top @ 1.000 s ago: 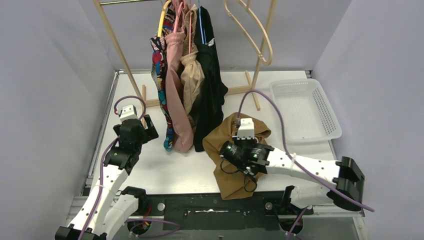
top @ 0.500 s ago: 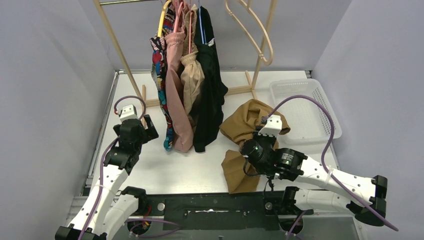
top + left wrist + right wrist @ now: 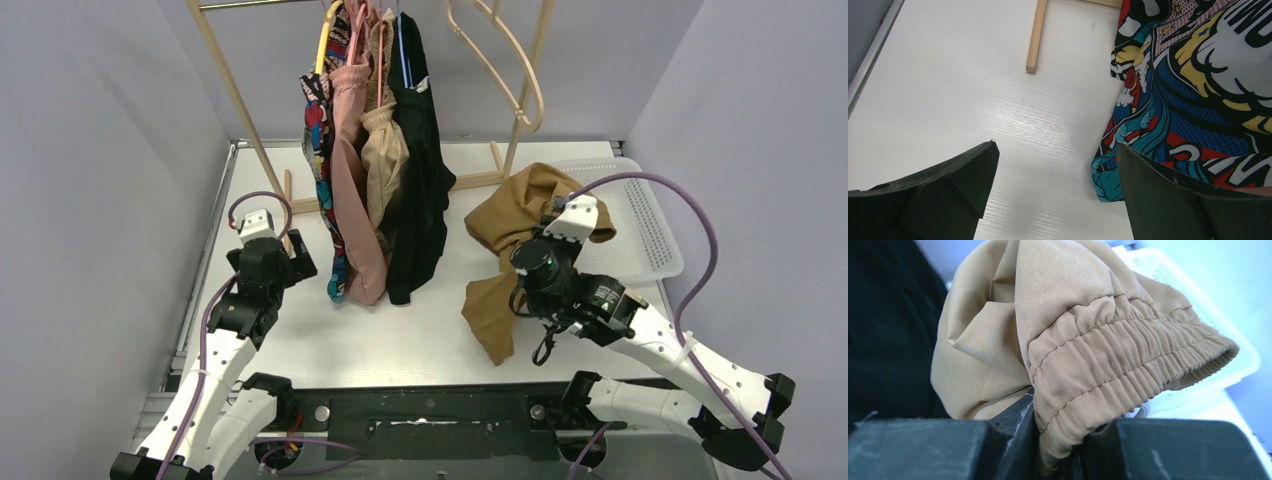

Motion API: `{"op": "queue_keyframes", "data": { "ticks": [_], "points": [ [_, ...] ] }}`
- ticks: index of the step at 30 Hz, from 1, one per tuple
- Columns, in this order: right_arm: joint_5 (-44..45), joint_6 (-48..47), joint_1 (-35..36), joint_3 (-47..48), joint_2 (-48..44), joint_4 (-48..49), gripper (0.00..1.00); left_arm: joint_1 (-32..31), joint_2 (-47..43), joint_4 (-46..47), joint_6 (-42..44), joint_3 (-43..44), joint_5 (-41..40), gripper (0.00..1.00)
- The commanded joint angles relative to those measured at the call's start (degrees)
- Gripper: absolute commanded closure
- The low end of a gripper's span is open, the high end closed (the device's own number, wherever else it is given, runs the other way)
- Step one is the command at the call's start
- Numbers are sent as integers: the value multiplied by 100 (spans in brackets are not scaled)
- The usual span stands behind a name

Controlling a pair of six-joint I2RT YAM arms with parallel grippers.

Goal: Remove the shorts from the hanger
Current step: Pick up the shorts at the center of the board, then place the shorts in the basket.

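My right gripper (image 3: 560,235) is shut on the gathered waistband of the tan-brown shorts (image 3: 510,215), lifted beside the white basket; the wrist view shows the band (image 3: 1108,375) pinched between the jaws. One leg trails down to the table (image 3: 492,315). The comic-print (image 3: 318,140), dusty pink (image 3: 350,170), beige (image 3: 385,165) and black (image 3: 420,180) shorts hang on the rack. An empty wooden hanger (image 3: 505,60) hangs at the right. My left gripper (image 3: 285,262) is open, near the table, left of the comic-print shorts (image 3: 1198,75).
A white plastic basket (image 3: 640,225) stands at the back right, just right of the held shorts. The wooden rack's foot (image 3: 1037,35) lies ahead of my left gripper. Its legs (image 3: 235,95) rise at the back. Grey walls close in on both sides.
My right arm has carried the tan-brown shorts up and to the right, from the table's front middle to the basket's edge. The left arm has not moved.
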Motion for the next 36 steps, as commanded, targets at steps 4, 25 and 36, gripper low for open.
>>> {"op": "queue_keyframes", "data": {
  "ticks": [4, 25, 36],
  "points": [
    [-594, -1090, -1842, 746, -83, 573, 100, 43, -47, 333, 84, 18, 61, 11],
    [-3684, -2417, -5916, 5128, 2881, 421, 100, 39, -126, 342, 112, 16, 30, 11],
    [-4769, -1975, -6297, 2929, 3725, 1060, 100, 43, -140, 368, 134, 0, 52, 11]
  ]
}}
